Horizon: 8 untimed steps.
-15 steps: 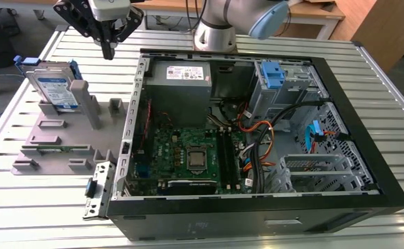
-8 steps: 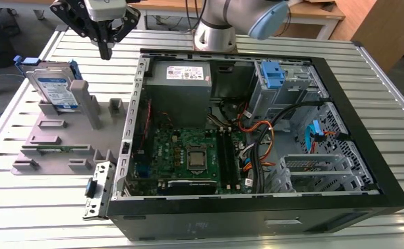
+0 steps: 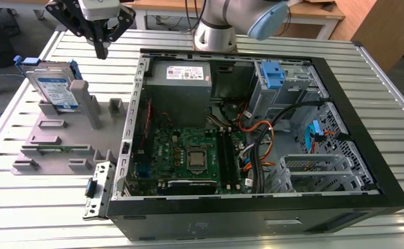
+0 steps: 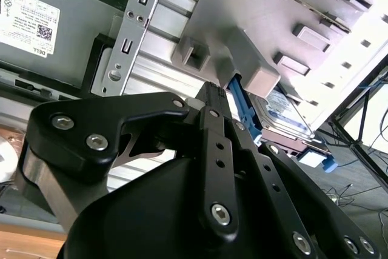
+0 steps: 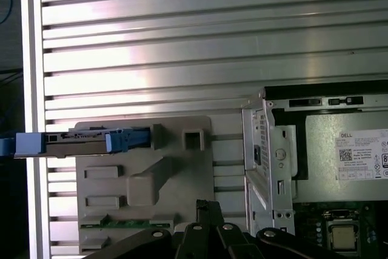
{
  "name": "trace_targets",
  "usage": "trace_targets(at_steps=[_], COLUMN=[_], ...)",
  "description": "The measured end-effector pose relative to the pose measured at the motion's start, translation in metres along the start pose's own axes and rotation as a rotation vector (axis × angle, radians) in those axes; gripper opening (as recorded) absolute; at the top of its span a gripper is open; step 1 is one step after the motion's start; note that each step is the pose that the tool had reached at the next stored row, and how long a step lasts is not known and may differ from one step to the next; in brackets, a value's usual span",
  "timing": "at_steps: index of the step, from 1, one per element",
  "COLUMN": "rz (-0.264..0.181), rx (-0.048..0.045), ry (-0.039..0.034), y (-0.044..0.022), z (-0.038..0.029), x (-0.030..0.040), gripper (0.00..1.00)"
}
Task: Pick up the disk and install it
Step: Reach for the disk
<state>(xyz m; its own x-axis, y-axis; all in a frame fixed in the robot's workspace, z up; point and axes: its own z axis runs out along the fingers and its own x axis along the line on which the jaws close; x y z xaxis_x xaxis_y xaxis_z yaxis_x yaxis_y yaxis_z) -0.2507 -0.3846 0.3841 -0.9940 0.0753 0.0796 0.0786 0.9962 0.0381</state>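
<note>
Here the narrow, empty pincer (image 3: 102,51) hangs apart from the upright disk (image 3: 55,88).

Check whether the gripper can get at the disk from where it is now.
Probably yes. The gripper hangs above the table, up and to the exterior view's right of the disk, which leans on edge in the grey fixture. Nothing stands between them, though the gripper looks shut.

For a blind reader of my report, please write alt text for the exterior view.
A robot gripper hovers near a disk in a blue bracket, standing in a grey holder on a slatted metal table. Beside it lies an open computer case.
</note>
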Motion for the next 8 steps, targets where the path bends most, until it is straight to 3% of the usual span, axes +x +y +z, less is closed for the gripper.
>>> trace_targets(at_steps=[8], rz=[0.0], rx=[0.0001], ry=[-0.0003], y=[0.003], z=[0.0027], x=[0.0109], gripper=[0.11])
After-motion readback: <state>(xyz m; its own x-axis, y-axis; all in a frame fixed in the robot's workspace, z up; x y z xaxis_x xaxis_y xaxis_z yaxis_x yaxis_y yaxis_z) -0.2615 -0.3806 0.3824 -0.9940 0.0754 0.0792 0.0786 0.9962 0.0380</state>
